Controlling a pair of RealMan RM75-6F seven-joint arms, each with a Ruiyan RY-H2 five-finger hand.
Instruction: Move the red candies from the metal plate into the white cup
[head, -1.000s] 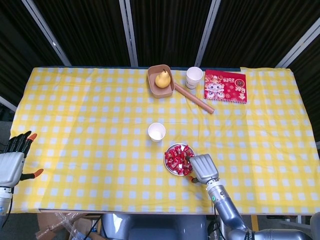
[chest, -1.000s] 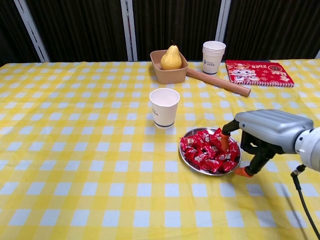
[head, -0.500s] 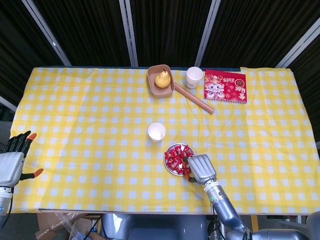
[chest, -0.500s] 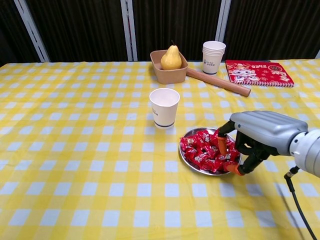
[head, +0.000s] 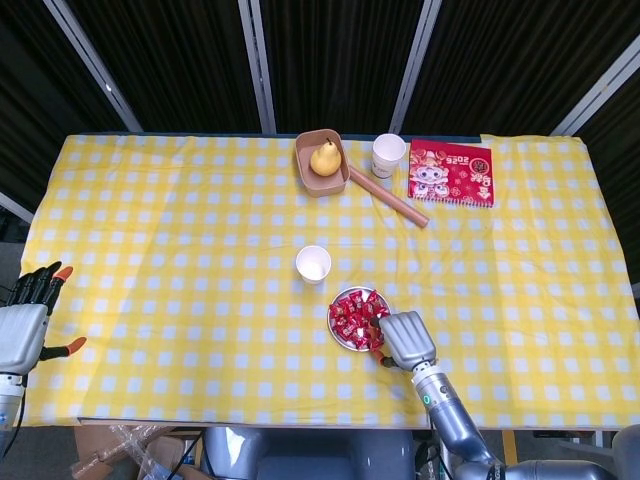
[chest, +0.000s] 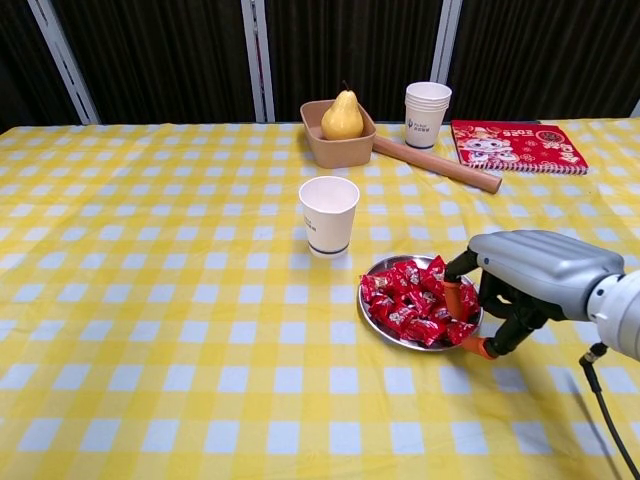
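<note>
A shallow round metal plate (chest: 372, 322) with a shiny rim is seen near the front of the table, which is covered by a yellow-and-white checked cloth (chest: 150, 300). The plate is heaped with small red candies (chest: 410, 300) in glossy crinkled wrappers. Just beyond the plate and slightly to its left, a white paper cup (chest: 328, 215) with a dark band near its base is set upright, mouth open; it stands apart from the plate.

The right hand (chest: 520, 275), cased in smooth grey metal with dark fingers tipped in orange, is placed at the plate's right edge. Its fingers are curled downward: one orange tip (chest: 451, 296) is pressed in among the candies at the right side of the heap, and another is at the plate's near right rim, against the candies. Whether a candy is actually pinched cannot be told from either view.

The left hand (head: 30, 318) is seen only in the head view, over the table's left edge, with its fingers spread apart and nothing held.

At the far side a yellow pear in a tan square bowl (chest: 338, 132), a stack of white paper cups (chest: 427, 115), a brown cardboard tube (chest: 436, 164) and a red spiral-bound booklet (chest: 517, 146) are arranged.
</note>
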